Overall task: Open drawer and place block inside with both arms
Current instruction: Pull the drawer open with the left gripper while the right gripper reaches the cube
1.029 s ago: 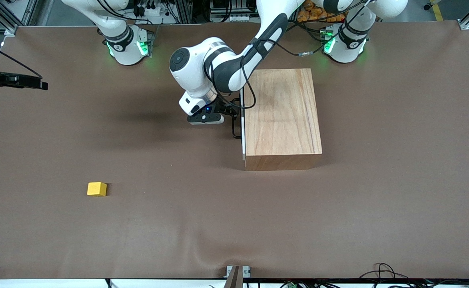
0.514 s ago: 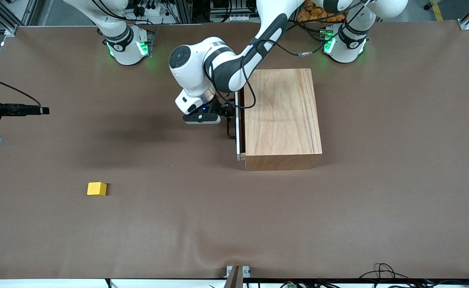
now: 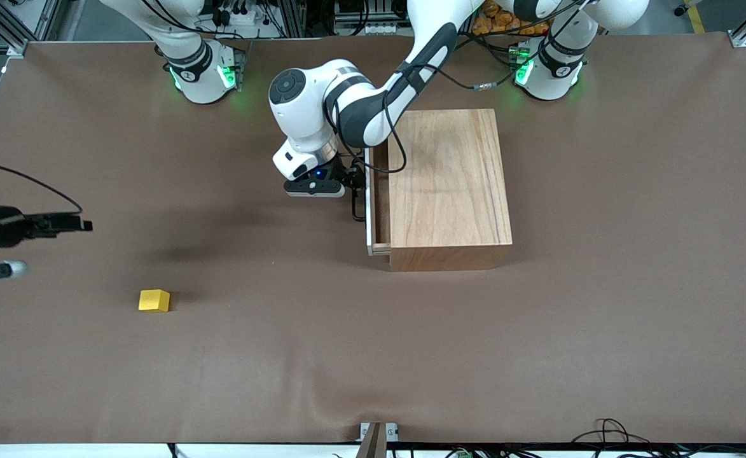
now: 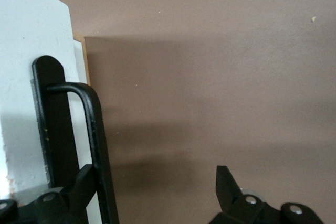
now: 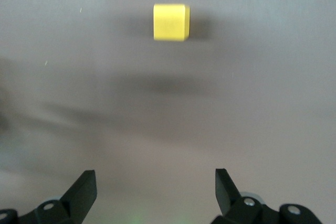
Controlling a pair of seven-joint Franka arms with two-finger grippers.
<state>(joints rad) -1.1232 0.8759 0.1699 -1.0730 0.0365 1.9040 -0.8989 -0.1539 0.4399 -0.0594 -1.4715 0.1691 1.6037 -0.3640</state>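
The drawer (image 3: 379, 197) of the light-wood box (image 3: 449, 184) stands a little way out, its white front (image 4: 31, 51) toward the right arm's end. My left gripper (image 3: 352, 184) is open at the black wire handle (image 3: 355, 207). In the left wrist view the handle (image 4: 95, 129) lies between the jaws of the left gripper (image 4: 155, 195), against one finger (image 4: 79, 187). The yellow block (image 3: 154, 300) lies on the table mat. My right gripper (image 3: 83, 224) is open and empty over the mat, apart from the block. In the right wrist view the block (image 5: 170, 22) is ahead of the right gripper (image 5: 155, 192).
The brown mat (image 3: 322, 343) covers the whole table. The left arm's big white elbow (image 3: 303, 108) hangs over the mat beside the box. A bracket (image 3: 378, 436) and cables (image 3: 608, 432) sit at the table edge nearest the front camera.
The drawer has slid out toward the right arm's end, with the left gripper at its handle moving along. The right gripper has moved over the mat toward the block.
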